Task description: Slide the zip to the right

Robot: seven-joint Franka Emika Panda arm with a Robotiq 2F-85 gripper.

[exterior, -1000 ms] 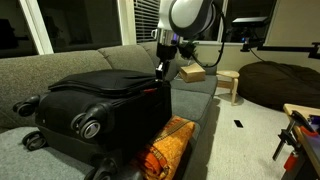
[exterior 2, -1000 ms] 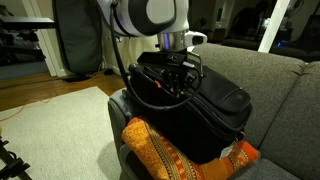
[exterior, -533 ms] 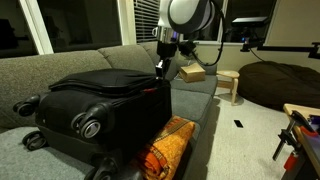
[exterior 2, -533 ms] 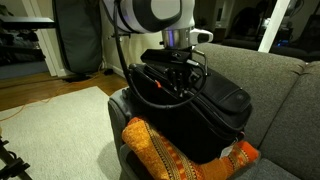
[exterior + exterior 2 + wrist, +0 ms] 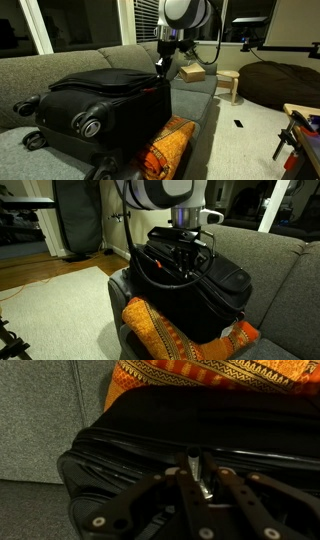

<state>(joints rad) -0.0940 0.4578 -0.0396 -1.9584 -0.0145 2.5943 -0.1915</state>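
Hand (image 5: pixel 203 480) pinched shut on the zip pull (image 5: pixel 205 490) at the top edge of the black suitcase (image 5: pixel 105 100). It has crept along that edge this past second, so the slide looks underway. Suitcase on sofa (image 5: pixel 60 65), against orange cloth (image 5: pixel 165 330).

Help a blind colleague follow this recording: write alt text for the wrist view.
The hand pinches a small silver zip pull between its two black fingers, on the zip line of a black suitcase. An orange patterned cloth lies along the top edge, and grey sofa fabric fills the left side.
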